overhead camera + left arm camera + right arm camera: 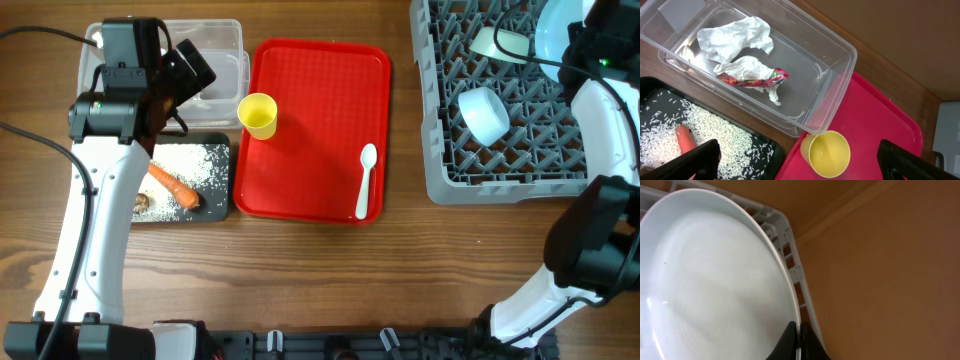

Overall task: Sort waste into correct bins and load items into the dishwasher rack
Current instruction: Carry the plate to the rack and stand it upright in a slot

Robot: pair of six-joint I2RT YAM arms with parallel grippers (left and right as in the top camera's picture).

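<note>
My left gripper (pixel 797 162) is open, its fingers well above and to the left of the small yellow cup (pixel 826 152), which stands on the red tray's left edge (pixel 258 115). The clear tub (pixel 832 75) holds the crumpled white napkin (pixel 735 40) and red shiny wrapper (pixel 752 78). The black tray (pixel 215 195) holds rice grains (pixel 195 165), the carrot piece (pixel 172 186) and a brown scrap (pixel 141 203). The white spoon (pixel 365 180) lies on the red tray. My right gripper (pixel 799 337) is shut on the rim of the large pale blue plate (pixel 710 280) at the grey rack's far right (pixel 553 35). The pale blue bowl (pixel 483 112) and pale green bowl (pixel 500 43) sit in the rack (pixel 445 160).
The flat red serving tray (pixel 320 90) lies between the bins and the rack. The left arm (pixel 100 200) reaches over the black tray. The right arm (pixel 600 230) stands along the rack's right side. The rack's corner (pixel 790 245) shows beside bare wooden table.
</note>
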